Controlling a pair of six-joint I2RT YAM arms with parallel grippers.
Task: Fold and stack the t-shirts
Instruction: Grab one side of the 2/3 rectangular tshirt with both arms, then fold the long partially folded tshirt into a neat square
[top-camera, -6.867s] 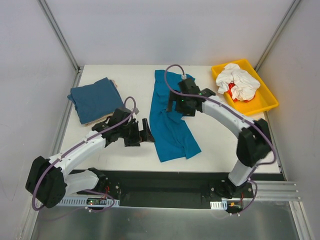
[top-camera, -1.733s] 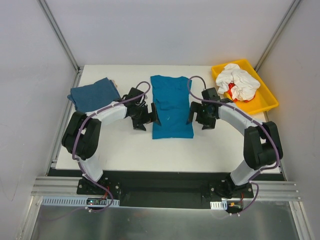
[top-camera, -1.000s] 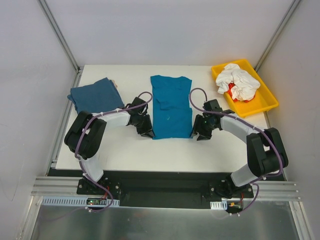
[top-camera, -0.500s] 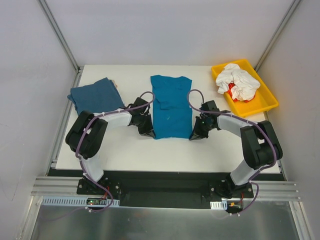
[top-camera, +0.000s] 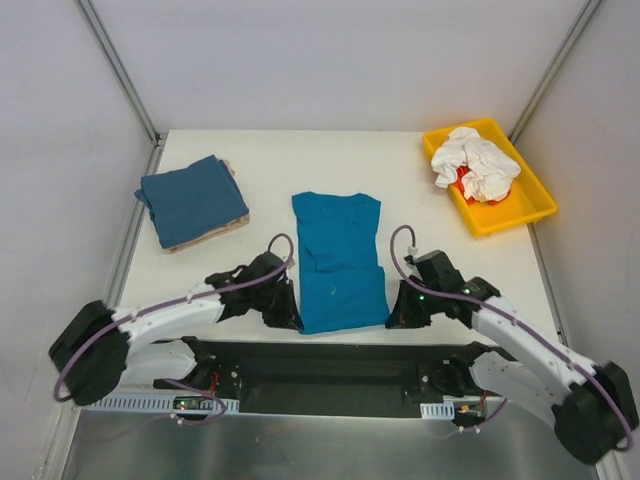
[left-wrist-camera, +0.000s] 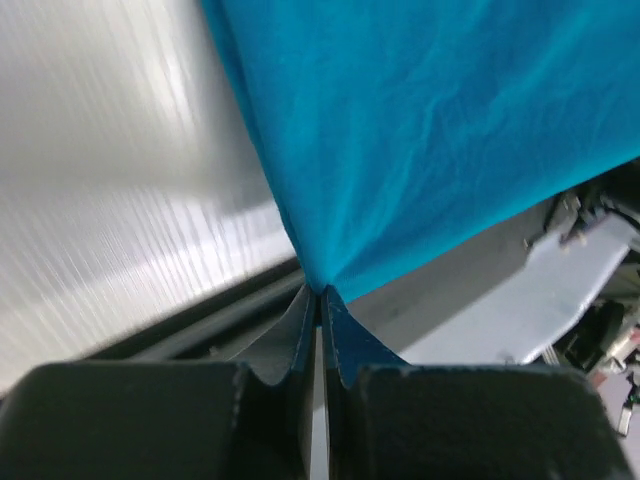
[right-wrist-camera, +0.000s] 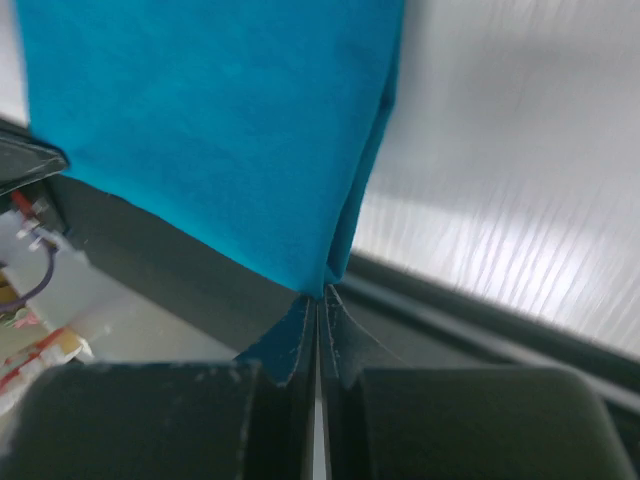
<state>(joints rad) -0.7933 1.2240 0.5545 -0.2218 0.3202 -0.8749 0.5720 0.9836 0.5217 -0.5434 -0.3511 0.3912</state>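
White table (top-camera: 260, 170) in a booth with grey walls (top-camera: 330, 60) and slanted metal posts (top-camera: 115, 65) at the back corners. Teal shirt (top-camera: 340, 260) lies centre front, near hem at the table's front edge. Left gripper (top-camera: 284, 312) is clenched on its near-left corner, right gripper (top-camera: 397, 312) on the near-right (cloth pinched, wrist views confirm). Slate-blue shirt (top-camera: 190, 198) sits folded back left on a beige shirt (top-camera: 225, 226). Yellow tray (top-camera: 520, 205) back right holds crumpled white cloth (top-camera: 470, 160).
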